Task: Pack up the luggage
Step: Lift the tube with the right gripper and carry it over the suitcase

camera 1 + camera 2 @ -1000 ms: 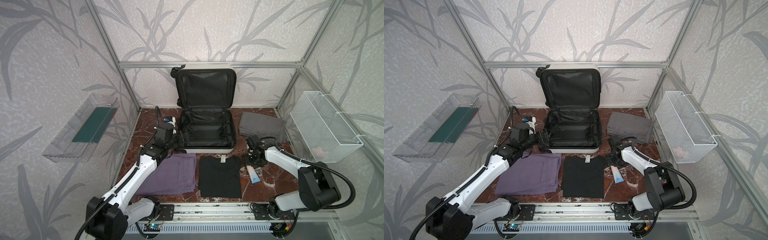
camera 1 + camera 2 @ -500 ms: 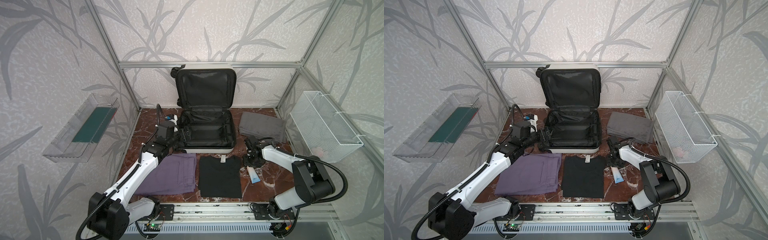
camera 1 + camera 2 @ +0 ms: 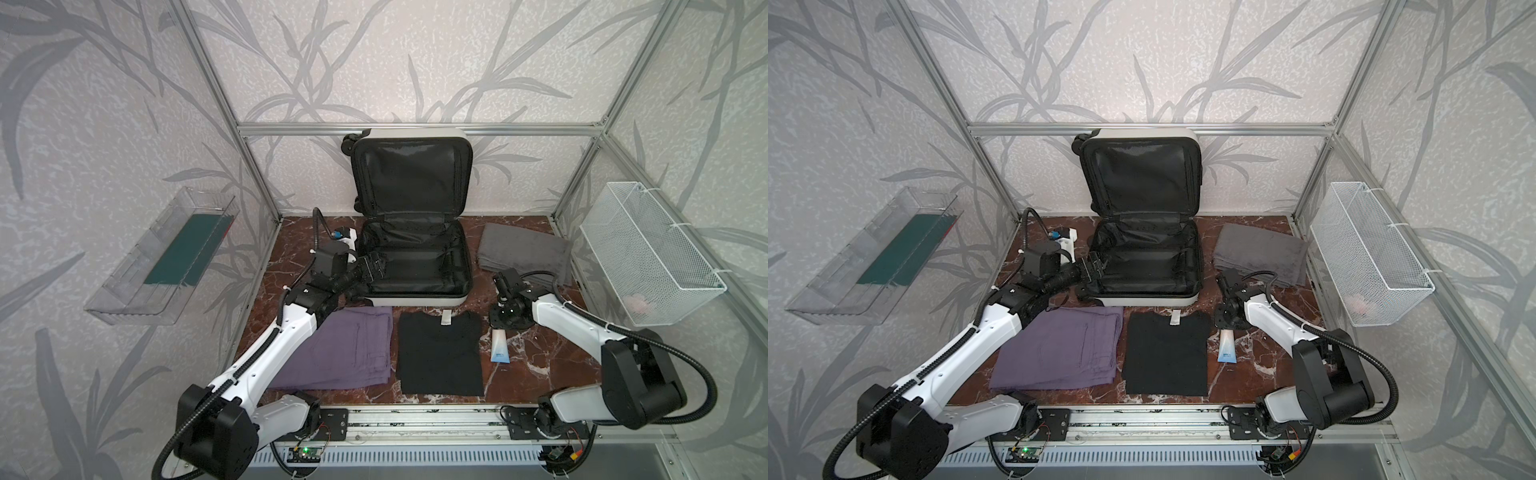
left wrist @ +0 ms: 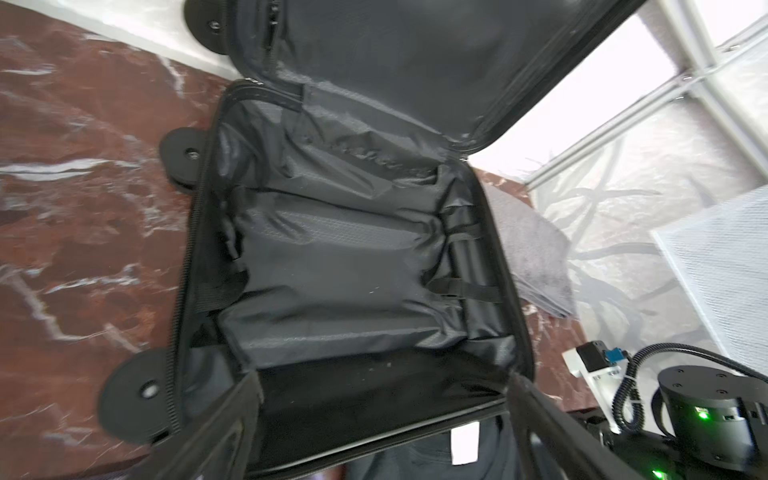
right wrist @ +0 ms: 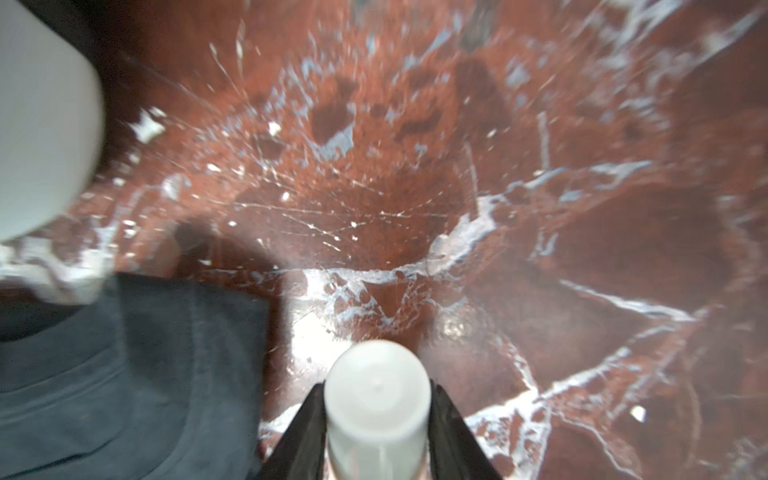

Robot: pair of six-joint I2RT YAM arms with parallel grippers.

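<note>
Tube (image 3: 499, 348) blue label print unreadable; black shirt (image 3: 440, 365) neck tag (image 3: 446, 328) plain white

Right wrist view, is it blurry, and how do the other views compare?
Right wrist view: motion-blurred, marble tabletop streaked, tube cap soft. Left wrist view: luggage lining fairly sharp, far wall blown out white. Both top views: sharp, evenly lit.
</note>
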